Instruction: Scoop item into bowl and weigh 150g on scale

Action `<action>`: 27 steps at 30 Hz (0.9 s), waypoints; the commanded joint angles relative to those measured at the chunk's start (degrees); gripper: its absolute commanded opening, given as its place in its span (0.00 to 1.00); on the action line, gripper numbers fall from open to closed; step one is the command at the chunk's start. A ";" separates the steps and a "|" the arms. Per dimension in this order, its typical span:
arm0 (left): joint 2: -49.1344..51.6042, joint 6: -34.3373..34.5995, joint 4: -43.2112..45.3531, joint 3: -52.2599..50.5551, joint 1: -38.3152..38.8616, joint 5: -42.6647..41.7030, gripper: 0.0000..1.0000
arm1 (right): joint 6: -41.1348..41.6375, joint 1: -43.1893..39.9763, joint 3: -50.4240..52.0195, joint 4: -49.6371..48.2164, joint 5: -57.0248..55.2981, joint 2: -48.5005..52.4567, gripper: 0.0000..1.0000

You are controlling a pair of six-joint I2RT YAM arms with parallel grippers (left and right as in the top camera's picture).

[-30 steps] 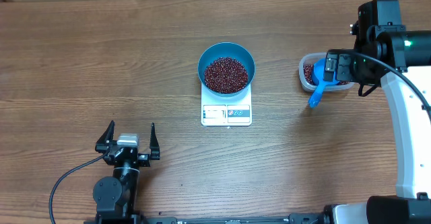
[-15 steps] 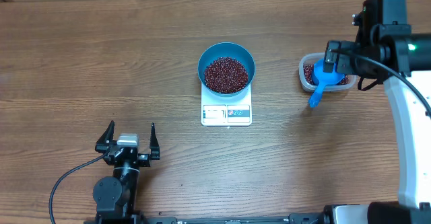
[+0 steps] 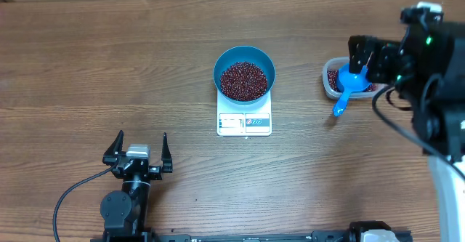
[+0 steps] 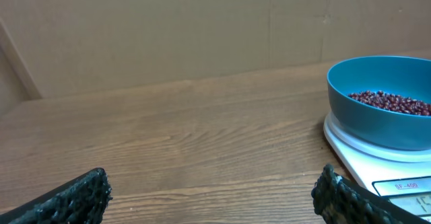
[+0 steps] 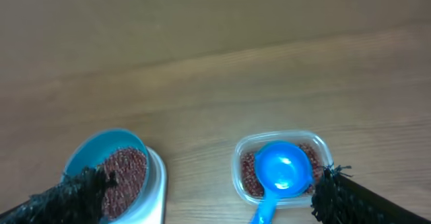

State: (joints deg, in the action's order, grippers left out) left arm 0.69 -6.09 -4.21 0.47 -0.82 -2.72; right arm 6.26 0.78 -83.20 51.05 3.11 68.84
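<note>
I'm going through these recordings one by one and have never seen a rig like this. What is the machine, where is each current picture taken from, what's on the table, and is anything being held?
This is a robot with two arms at a wooden table, each arm ending in a two-finger claw. One picture looks straight down from above. The other two come from small cameras on the wrists, so each shows its own dark fingers in the bottom corners.

In the middle, a white scale carries a blue bowl with red-brown beans in it. On the right arm's side, a clear tub holds more beans and a blue scoop, whose handle sticks out over the rim.

The left claw sits well away from the scale, open and empty. The right claw hangs above the tub, also open, holding nothing.
</note>
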 commanded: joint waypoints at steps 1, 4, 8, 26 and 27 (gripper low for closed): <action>-0.44 -0.13 -0.09 -0.20 -0.37 0.37 0.99 | 3.50 -0.11 11.23 -7.28 2.16 -4.96 1.00; -0.44 -0.13 -0.09 -0.20 -0.37 0.37 0.99 | 6.08 -0.11 21.07 -17.73 2.19 -9.25 1.00; -0.44 -0.13 -0.09 -0.20 -0.37 0.37 1.00 | 8.28 -0.09 33.79 -31.34 3.30 -15.02 1.00; -0.44 -0.13 -0.09 -0.20 -0.37 0.37 0.99 | 16.46 1.31 73.44 -67.69 -0.20 -39.80 1.00; -0.44 -0.13 -0.09 -0.20 -0.37 0.37 0.99 | 16.44 1.97 74.14 -67.65 -1.57 -41.59 1.00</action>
State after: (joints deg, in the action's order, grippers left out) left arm 0.69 -6.09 -4.25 0.47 -0.82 -2.72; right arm 22.06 1.19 -10.59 -15.77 5.04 31.77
